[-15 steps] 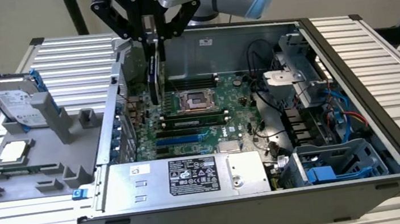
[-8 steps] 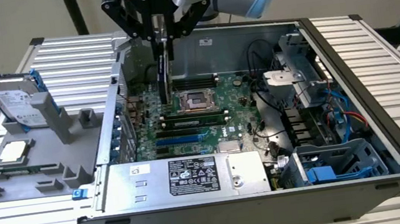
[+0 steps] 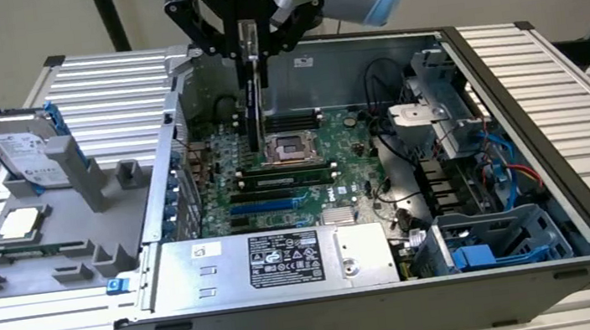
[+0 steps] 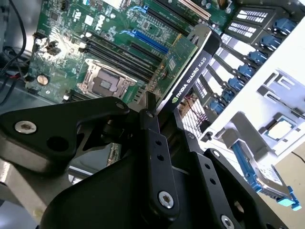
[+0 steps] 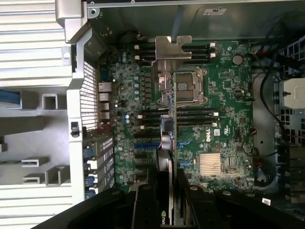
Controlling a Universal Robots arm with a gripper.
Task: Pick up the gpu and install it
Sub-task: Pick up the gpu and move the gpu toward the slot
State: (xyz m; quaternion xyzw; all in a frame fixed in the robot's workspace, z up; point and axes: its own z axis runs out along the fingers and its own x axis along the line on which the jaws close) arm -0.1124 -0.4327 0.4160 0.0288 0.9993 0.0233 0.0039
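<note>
Grey tray (image 3: 61, 236) with hard drive (image 3: 26, 156) sits at 9 o'clock of the case (image 3: 348, 319). Hand (image 3: 247, 51) clamps the gpu (image 3: 252, 94) on edge above the motherboard (image 3: 357, 161), 12 o'clock from the blue slot (image 3: 266, 206). Risk: a misaligned descent jams the card or snags its bracket (image 5: 170, 47) on the case wall.

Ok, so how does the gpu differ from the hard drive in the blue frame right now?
The gpu hangs in the hand above the motherboard; the hard drive stands in the grey holder beside the case. The gpu is a thin dark card; the hard drive is silver and thicker. Both are roughly upright.
</note>
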